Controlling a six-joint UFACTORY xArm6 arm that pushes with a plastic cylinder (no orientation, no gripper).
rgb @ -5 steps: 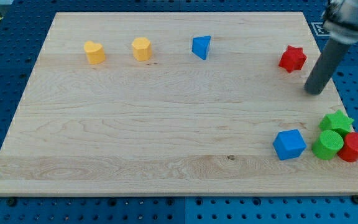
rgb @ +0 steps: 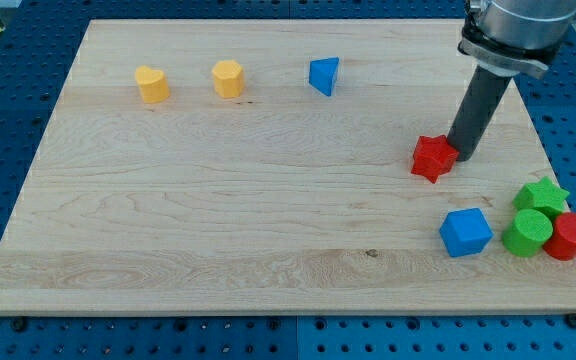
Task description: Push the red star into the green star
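Red star (rgb: pixel 433 158) sits beside my tip (rgb: pixel 461 157) (seemingly touching, gripping nothing); green star (rgb: pixel 542 194) well apart toward the view's bottom right.

You'll find the red star (rgb: pixel 434 158) lying flat on the wooden board, right of centre, a small chunky block with its points spread outward. The green star (rgb: pixel 542 194) sits well apart from it, toward the view's lower right near the board's right edge, also flat, with its lower part hidden behind neighbouring blocks.
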